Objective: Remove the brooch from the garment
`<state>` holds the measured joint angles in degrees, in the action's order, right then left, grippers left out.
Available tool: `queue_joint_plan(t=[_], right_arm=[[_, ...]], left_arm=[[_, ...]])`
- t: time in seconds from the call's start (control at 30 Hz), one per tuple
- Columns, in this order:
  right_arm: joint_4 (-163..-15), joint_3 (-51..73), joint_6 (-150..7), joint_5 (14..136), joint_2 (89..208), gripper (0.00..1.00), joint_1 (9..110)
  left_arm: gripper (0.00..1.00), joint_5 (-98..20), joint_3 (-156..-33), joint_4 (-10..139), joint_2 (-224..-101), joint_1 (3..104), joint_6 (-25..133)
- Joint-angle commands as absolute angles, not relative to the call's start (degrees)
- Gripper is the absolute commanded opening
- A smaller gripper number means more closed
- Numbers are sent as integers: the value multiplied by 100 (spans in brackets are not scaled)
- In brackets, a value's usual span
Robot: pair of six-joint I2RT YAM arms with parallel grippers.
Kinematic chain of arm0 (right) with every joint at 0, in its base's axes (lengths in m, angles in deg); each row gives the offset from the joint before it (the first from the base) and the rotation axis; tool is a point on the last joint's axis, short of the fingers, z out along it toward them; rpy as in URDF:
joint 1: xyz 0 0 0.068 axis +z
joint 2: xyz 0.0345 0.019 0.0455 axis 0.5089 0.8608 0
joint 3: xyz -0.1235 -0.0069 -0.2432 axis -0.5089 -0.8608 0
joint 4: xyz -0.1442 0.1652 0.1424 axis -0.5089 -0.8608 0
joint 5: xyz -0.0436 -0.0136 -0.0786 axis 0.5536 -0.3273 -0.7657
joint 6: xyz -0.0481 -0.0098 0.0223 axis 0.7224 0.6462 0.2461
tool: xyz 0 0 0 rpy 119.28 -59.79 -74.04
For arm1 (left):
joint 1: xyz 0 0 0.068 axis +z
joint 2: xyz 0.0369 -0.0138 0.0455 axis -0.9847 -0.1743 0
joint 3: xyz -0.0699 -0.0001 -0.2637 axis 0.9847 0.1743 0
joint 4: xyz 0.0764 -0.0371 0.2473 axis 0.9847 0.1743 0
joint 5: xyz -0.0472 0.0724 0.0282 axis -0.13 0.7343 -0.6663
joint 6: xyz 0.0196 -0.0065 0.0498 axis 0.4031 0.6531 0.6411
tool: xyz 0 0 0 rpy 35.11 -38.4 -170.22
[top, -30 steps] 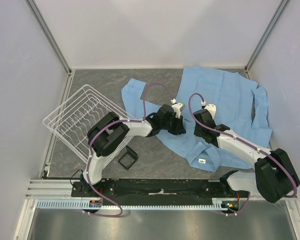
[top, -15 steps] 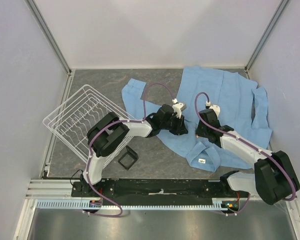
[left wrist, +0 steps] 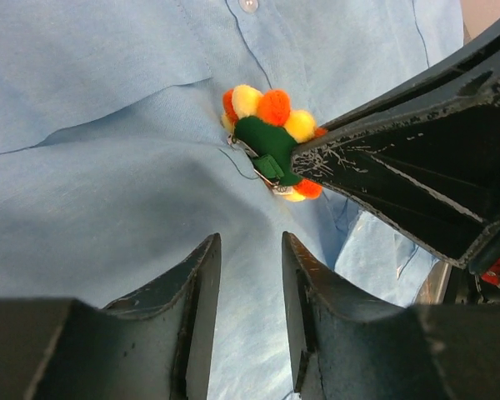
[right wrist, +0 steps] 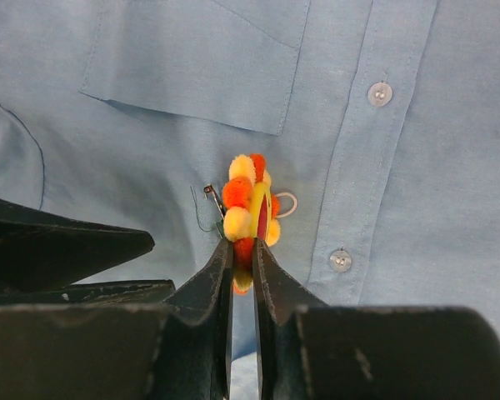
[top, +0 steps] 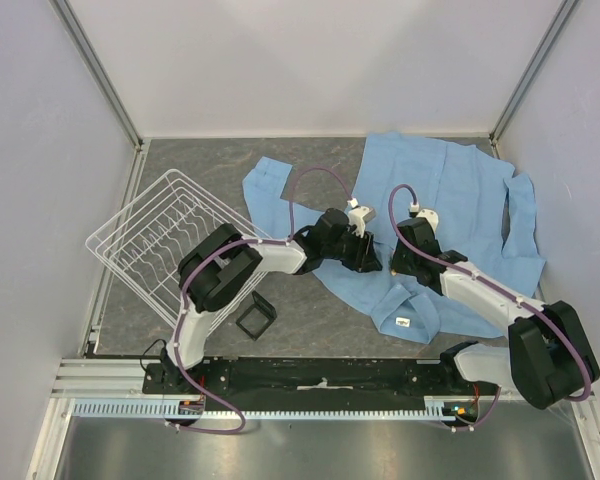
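Right gripper (right wrist: 242, 252) is pinched on the lower petals of the brooch (right wrist: 248, 204); the brooch stands edge-on against the garment (top: 460, 190), just below the chest pocket and left of the button strip. Left gripper (left wrist: 248, 267) hangs just beside the brooch with its fingers parted and nothing between them; I see the garment spread over the middle and right of the counter (top: 210, 165), one sleeve reaching close to the wire rack (top: 160, 240) on the left.

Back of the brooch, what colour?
Dark green backing on the brooch, ringed by orange and yellow pom-pom petals. Best seen in the left wrist view.
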<state>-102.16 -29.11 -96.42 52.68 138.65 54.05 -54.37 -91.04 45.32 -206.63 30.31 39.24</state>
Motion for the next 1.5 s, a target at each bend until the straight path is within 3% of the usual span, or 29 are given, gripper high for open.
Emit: queue_joint_plan(t=[0.0, 0.7, 1.47], right_arm=[[-10003, -2928, -9567, 5485, 13915, 13, 5406], [-9932, -2726, -9497, 5626, 14328, 17, 5406], [-9959, -2392, -9488, 5503, 14706, 20, 5406]], left_arm=[[42, -5576, -9442, 4312, -20909, 2995, 3627], [17, -5611, -9609, 4611, -21261, 2986, 3241], [14, -5743, -9592, 4497, -21296, 2995, 3126]])
